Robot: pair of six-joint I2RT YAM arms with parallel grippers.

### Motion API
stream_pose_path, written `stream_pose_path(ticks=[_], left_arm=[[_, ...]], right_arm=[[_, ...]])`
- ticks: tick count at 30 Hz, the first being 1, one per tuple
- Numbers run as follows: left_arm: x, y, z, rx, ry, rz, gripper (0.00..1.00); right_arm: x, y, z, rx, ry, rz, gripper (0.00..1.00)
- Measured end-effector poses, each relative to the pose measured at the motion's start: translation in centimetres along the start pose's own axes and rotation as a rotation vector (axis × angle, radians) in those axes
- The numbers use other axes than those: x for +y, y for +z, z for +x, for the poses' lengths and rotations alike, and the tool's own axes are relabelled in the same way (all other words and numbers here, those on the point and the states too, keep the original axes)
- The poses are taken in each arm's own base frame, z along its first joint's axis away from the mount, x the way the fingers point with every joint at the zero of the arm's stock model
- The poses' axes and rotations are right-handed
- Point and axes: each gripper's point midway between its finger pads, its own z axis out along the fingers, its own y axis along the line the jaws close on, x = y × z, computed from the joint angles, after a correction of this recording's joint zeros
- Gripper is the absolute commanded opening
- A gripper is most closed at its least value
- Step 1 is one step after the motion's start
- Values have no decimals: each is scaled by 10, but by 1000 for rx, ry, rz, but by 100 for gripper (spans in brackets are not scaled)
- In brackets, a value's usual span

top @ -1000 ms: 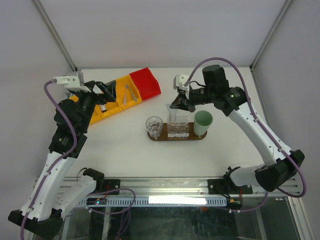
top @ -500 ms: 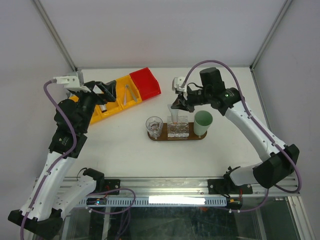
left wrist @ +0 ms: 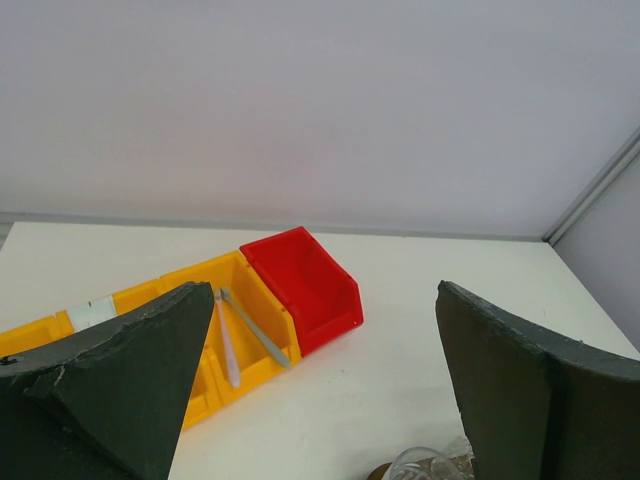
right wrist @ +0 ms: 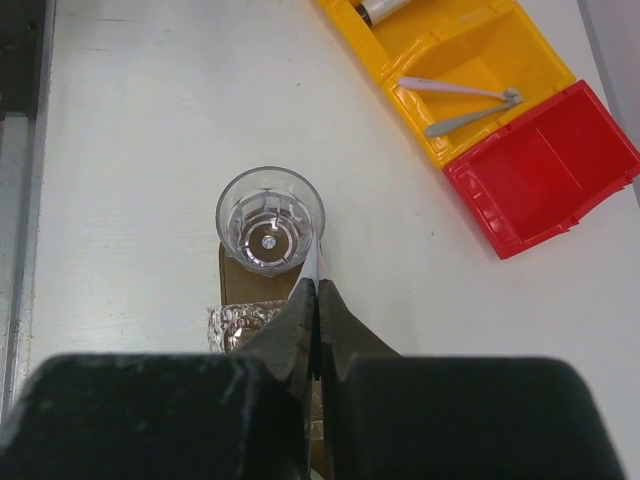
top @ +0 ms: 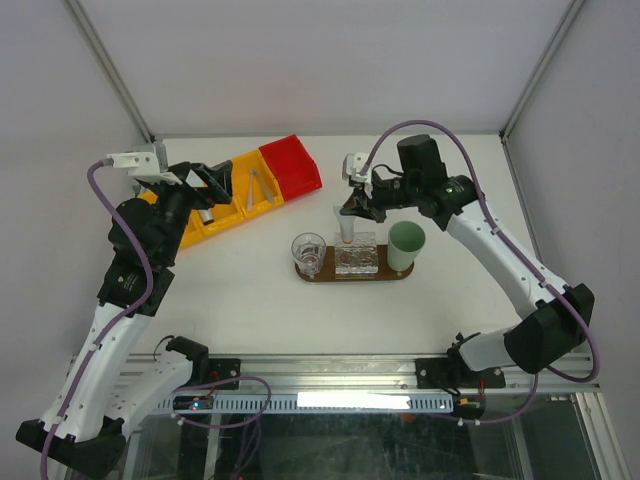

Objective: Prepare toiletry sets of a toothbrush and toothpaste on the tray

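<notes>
2 arms work here. There is 1 tray [top: 330, 277], a dark brown wooden oval at mid-worktop. It carries 3 vessels in a row: 1 round clear glass [top: 308, 250], 1 square cut-glass holder [top: 357, 259] and 1 smooth mint-green cup [top: 406, 245].

Far left stand 1 glossy red bin [top: 291, 167] and a row of yellow bins [top: 262, 192], the row partly hidden by the left arm. One yellow bin holds 2 slender sticks [right wrist: 455, 90].

The worktop [top: 250, 290] is matte white, with pale grey walls and metal corner posts around it.

The right end effector [right wrist: 317, 290] is clenched on 1 thin pale piece [right wrist: 317, 262] of a toiletry set, hanging over the tray beside the clear glass. Whether it is a tube or a stick I cannot tell.

The left end effector [left wrist: 325, 300] is released, its fingers spread wide above the bins.
</notes>
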Motion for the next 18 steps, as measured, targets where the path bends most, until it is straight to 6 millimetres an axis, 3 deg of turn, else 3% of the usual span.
stream_pose_path(ticks=[18], left_arm=[[0,0,0,0,0,0,99]], right_arm=[[5,9,19,14,25,-18,0]])
